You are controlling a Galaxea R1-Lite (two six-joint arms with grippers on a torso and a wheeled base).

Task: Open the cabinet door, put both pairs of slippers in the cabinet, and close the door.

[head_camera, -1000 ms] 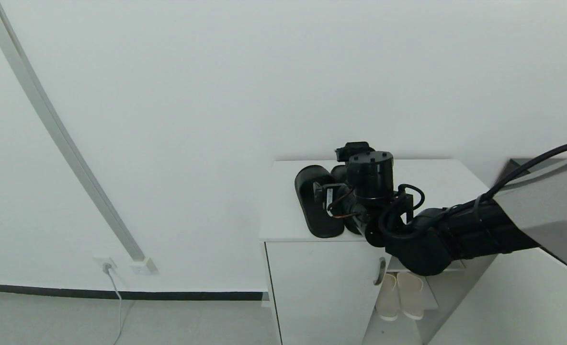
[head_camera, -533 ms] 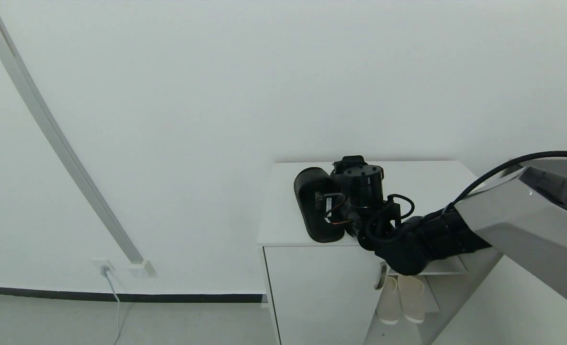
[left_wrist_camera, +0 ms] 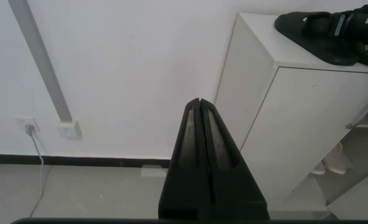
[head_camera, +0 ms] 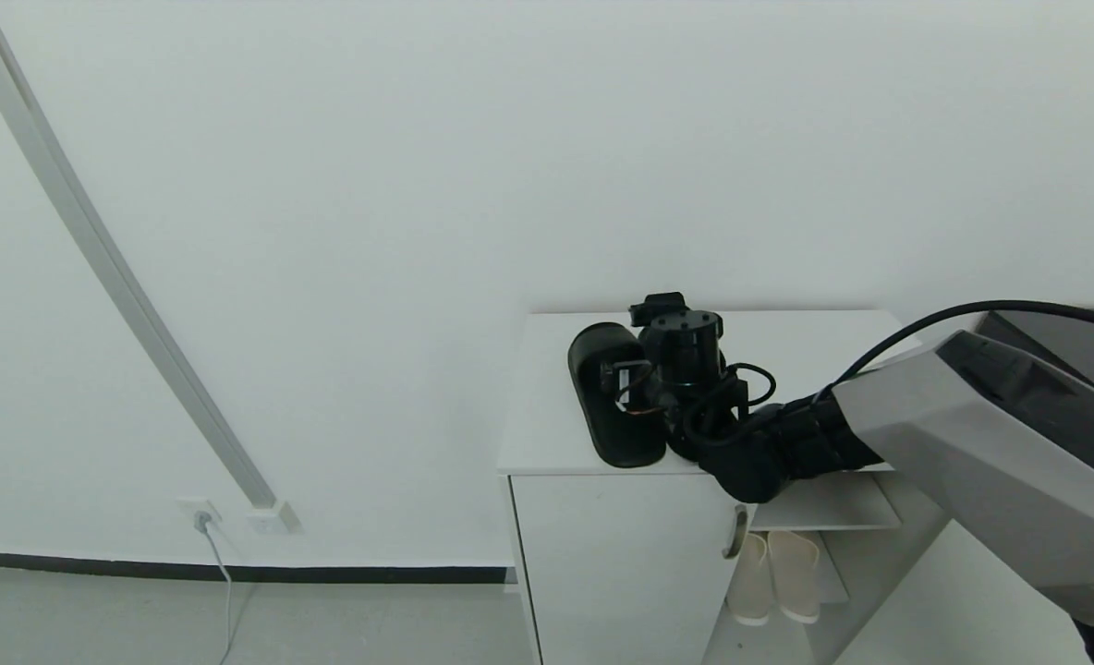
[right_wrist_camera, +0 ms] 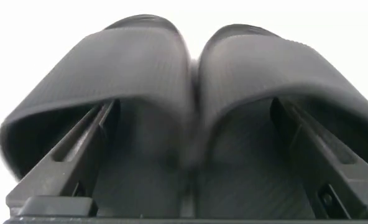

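On top of the cabinet (head_camera: pixel 621 554) lay the black slippers (head_camera: pixel 612 397), side by side. Right gripper (right_wrist_camera: pixel 190 115) was spread wide, one finger (right_wrist_camera: pixel 66 162) under each strap, not yet pinching. Left gripper (left_wrist_camera: pixel 199 109) was clenched on nothing, low beside the cabinet. The right-hand compartment stood open, with the white slippers (head_camera: pixel 773 573) on its lower shelf. Judged roughly half done: door opened, one pair stowed. Left to do: black pair in, door closed.

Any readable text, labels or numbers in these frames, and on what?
None can be read.
Pale patch by the right gripper: too small to read.
Cabinet, black slippers, pale slippers, wall socket: no print visible.
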